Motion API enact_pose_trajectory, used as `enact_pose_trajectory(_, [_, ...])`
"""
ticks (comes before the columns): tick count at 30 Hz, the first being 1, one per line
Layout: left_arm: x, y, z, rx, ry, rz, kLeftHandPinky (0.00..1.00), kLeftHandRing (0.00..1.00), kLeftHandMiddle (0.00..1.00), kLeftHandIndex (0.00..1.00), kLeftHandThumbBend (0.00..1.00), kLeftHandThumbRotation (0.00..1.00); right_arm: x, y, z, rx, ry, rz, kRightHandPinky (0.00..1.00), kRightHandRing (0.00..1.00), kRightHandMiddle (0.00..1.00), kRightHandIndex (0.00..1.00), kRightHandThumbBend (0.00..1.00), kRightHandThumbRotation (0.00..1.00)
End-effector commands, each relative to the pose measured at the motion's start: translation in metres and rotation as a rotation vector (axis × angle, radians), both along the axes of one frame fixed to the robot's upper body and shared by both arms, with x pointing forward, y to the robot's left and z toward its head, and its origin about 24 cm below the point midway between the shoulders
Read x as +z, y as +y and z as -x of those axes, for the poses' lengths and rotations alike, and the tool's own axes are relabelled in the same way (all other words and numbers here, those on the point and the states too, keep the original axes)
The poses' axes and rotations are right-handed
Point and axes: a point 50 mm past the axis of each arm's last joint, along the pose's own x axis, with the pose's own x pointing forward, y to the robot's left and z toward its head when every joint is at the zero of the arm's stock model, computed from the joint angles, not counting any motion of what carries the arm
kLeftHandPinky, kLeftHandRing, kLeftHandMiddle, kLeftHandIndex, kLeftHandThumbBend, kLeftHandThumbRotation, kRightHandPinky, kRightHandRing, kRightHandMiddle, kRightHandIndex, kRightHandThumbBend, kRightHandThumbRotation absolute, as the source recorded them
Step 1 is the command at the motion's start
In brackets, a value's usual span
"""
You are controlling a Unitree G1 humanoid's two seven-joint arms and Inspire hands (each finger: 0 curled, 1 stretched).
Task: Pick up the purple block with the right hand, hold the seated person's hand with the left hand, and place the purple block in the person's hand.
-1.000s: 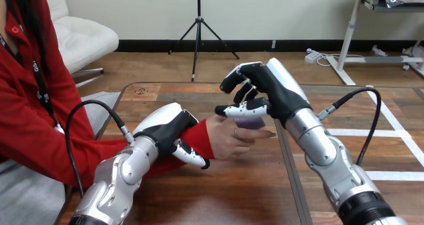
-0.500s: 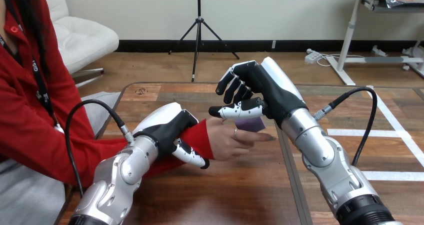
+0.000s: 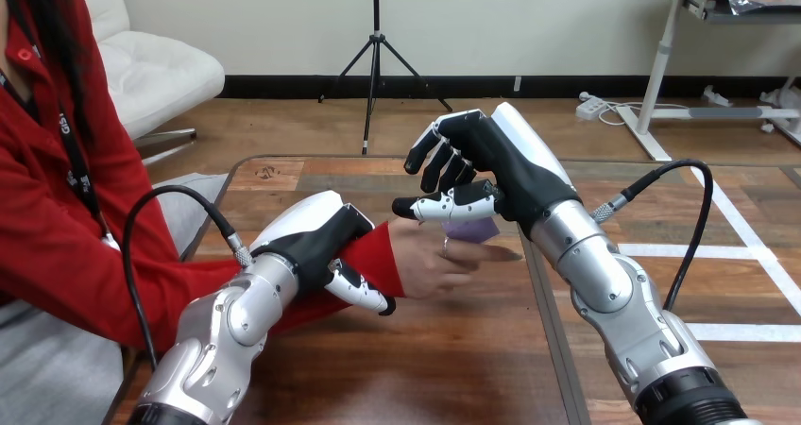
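1. While the left hand (image 3: 316,243) is curled round the person's wrist (image 3: 380,255), the purple block (image 3: 470,229) lies on the person's hand (image 3: 430,264).
2. The right hand (image 3: 491,156), fingers partly curled, should lift straight up without nudging the block.

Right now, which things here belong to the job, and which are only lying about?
Job: purple block; person's hand; left hand; right hand.
Lying about: nothing loose, just the wooden table under them.

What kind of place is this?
Likely a robot testing workspace: a wooden table, the left hand curled round a seated person's wrist, the right hand partly curled over the purple block in the person's hand.
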Motion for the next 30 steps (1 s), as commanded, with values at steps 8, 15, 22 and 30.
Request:
enact_pose_trajectory(8, [0.205, -0.097, -0.012, -0.376, -0.777, 0.287, 0.21, 0.27, 0.36, 0.36, 0.69, 0.00, 0.062, 0.012, -0.002, 0.071, -0.203, -0.058, 0.36, 0.43, 0.48, 0.53, 0.77, 0.05])
enact_pose_trajectory(15, [0.202, -0.094, -0.011, -0.374, -0.839, 0.211, 0.31, 0.37, 0.44, 0.45, 0.69, 0.05, 0.064, 0.011, 0.000, 0.092, -0.235, -0.052, 0.38, 0.47, 0.53, 0.56, 0.75, 0.22])
enact_pose_trajectory(22, [0.196, -0.090, -0.009, -0.371, -0.849, 0.223, 0.36, 0.43, 0.49, 0.51, 0.72, 0.13, 0.063, 0.008, 0.001, 0.107, -0.240, -0.083, 0.37, 0.48, 0.54, 0.58, 0.74, 0.37])
enact_pose_trajectory(30, [0.178, -0.063, -0.002, -0.343, -0.850, 0.262, 0.49, 0.60, 0.66, 0.68, 0.75, 0.34, 0.059, -0.008, 0.010, 0.070, -0.234, -0.130, 0.39, 0.48, 0.54, 0.57, 0.69, 0.50])
